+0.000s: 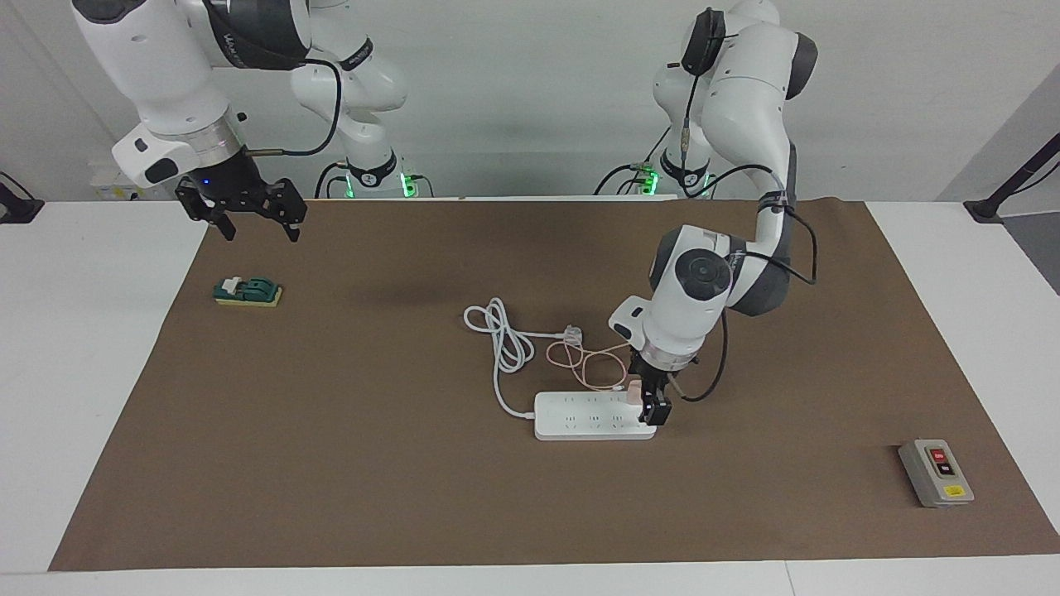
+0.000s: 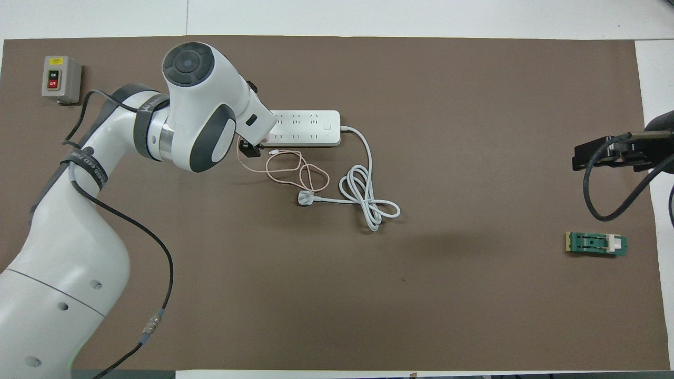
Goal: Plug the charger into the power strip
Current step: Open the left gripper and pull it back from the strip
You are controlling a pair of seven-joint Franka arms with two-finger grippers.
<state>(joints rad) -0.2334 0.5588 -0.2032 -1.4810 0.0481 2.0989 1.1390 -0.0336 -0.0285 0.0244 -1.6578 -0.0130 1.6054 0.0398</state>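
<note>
The white power strip [image 1: 592, 415] [image 2: 305, 128] lies flat mid-mat. The pale pink charger [image 1: 633, 391] [image 2: 266, 138] stands on the strip's end toward the left arm's side. Its thin pink cable [image 1: 584, 364] [image 2: 295, 171] loops on the mat nearer to the robots. My left gripper [image 1: 652, 406] [image 2: 251, 149] points down at that end of the strip, right beside the charger, and looks open. In the overhead view the left arm hides most of it. My right gripper [image 1: 261, 232] waits open, raised over the mat's edge at the right arm's end.
The strip's thick white cord [image 1: 505, 331] [image 2: 368, 202] coils beside the pink cable and ends in a white three-pin plug [image 1: 573, 335] [image 2: 305, 198]. A small green block [image 1: 248, 291] [image 2: 596, 243] lies at the right arm's end. A grey button box [image 1: 936, 472] [image 2: 60, 79] sits at the left arm's end.
</note>
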